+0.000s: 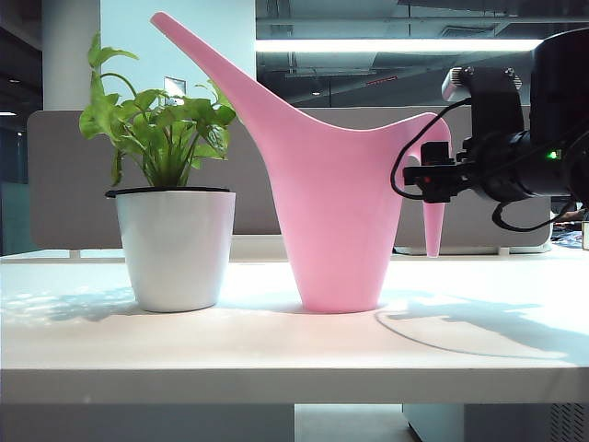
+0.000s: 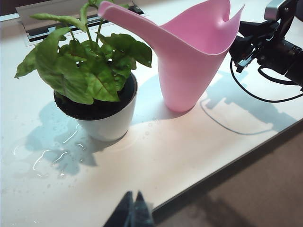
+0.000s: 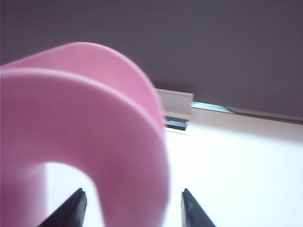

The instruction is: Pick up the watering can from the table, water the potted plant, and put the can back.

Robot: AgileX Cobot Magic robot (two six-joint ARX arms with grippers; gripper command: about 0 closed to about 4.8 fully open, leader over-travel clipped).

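The watering can (image 1: 336, 216) stands upright on the table (image 1: 276, 345), just beside the potted plant (image 1: 173, 221) (spout over the leaves). The right gripper (image 3: 132, 208) has its jaws spread either side of the handle, not clamped. The left gripper (image 2: 132, 211), closed and empty, hovers off the front edge.

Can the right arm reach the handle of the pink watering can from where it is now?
Probably yes. The right claw is open with the can's handle standing between its fingers, and nothing blocks it. The watering can stands upright on the table.
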